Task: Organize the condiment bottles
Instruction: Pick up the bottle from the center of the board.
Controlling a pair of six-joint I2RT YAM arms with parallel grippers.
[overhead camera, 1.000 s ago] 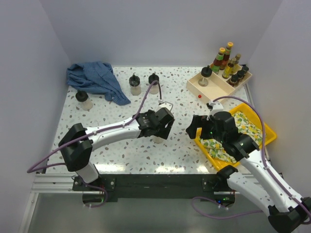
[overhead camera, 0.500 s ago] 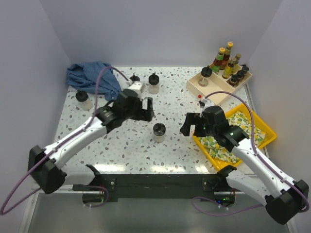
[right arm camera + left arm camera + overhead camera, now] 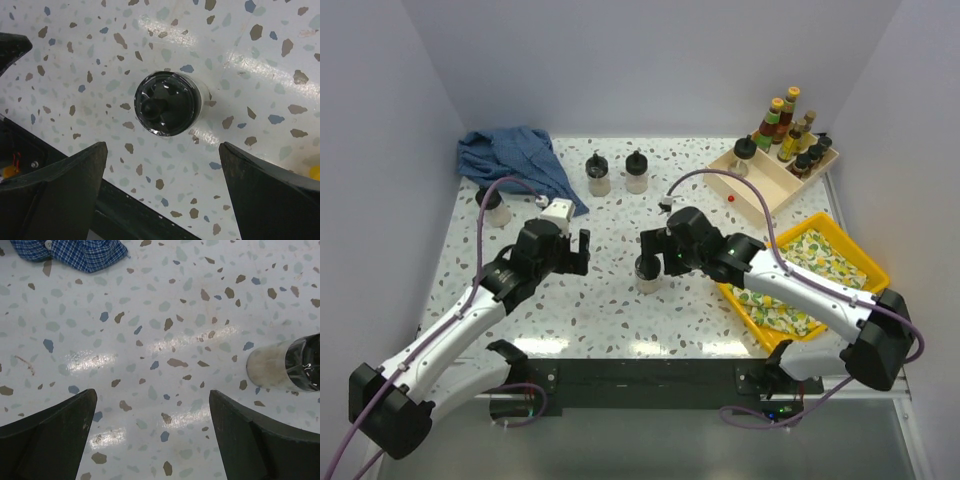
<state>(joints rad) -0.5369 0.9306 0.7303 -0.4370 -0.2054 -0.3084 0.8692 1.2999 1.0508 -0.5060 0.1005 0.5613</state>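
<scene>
Speckled counter (image 3: 620,310) between pale walls: the right hand (image 3: 160,192), fingers spread and grasping nothing, now hovers over a lone black-lidded jar (image 3: 167,103) standing mid-counter, having swung in from beside the yellow bin (image 3: 860,255) half a second ago. The left hand (image 3: 152,440), likewise released and empty, has drawn back from the two rear jars (image 3: 598,173) toward the left; the lone jar has not moved. From above, the right hand covers part of that jar, and its fingers are hard to separate from the dark wrist. The left wrist view catches the same jar only at its right edge, the lid cut off by the frame. A fourth loose jar (image 3: 492,206) stands at far left near the blue cloth (image 3: 515,160), a cable crossing in front of it. At rear right, the beige tray (image 3: 765,185) holds one more jar (image 3: 744,152) and a row of dark shakers (image 3: 812,157); slim bottles (image 3: 782,115) cluster at its back corner, whether inside the tray or behind it is unclear.
</scene>
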